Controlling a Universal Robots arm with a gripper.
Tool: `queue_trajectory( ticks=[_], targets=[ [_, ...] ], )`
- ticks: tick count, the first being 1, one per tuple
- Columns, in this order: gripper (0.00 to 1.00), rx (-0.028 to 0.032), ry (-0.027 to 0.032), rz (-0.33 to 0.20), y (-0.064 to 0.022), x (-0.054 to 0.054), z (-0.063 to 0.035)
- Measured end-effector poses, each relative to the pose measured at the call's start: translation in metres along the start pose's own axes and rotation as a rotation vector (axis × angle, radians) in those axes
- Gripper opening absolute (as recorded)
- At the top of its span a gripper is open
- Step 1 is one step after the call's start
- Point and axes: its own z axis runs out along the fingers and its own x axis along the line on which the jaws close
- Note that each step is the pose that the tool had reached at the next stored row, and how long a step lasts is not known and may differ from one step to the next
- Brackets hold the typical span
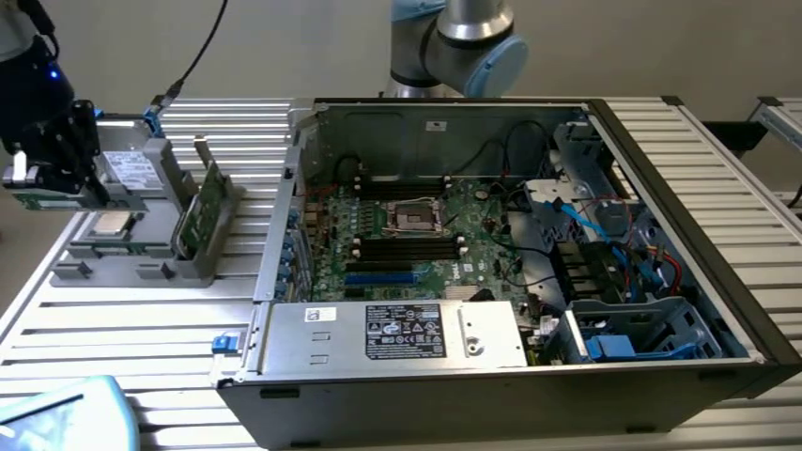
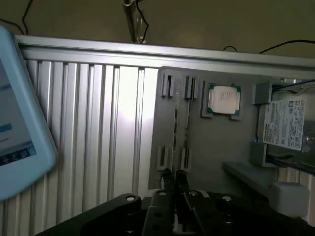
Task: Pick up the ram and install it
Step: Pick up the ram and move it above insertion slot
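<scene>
Gripper [image 1: 48, 186] is clamped on the ram [image 1: 38, 199], held level in the air at the exterior view's left. The gray tray [image 1: 138, 258], holding a chip [image 1: 111, 224] and an upright green card [image 1: 201, 211], sits between it and the open computer case [image 1: 527, 376]. There's bare table [image 1: 150, 319] in front.

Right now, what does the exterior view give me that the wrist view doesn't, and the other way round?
Exterior view adds: the open computer case, its motherboard, the power supply, and the upright green circuit card.
Wrist view adds: two thin dark lines between brackets of the grey holder; grooves or board edges, I can't tell.
Both: the gripper, that holder, the processor chip, the hard drive, the tablet.
</scene>
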Motion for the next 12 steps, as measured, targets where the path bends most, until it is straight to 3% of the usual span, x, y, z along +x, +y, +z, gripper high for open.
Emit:
queue_trajectory(
  ticks=[1, 4, 10, 12],
  targets=[
    [0.14, -0.0008, -0.0026, -0.003, -0.0074, 0.000, -0.0100],
    [0.14, -0.0039, -0.0025, -0.004, -0.0179, 0.000, -0.0174],
    [0.14, -0.0120, -0.0027, -0.015, -0.0285, 0.001, -0.0364],
    [0.14, -0.0119, -0.0067, -0.019, -0.0336, 0.001, -0.0413]
  ],
)
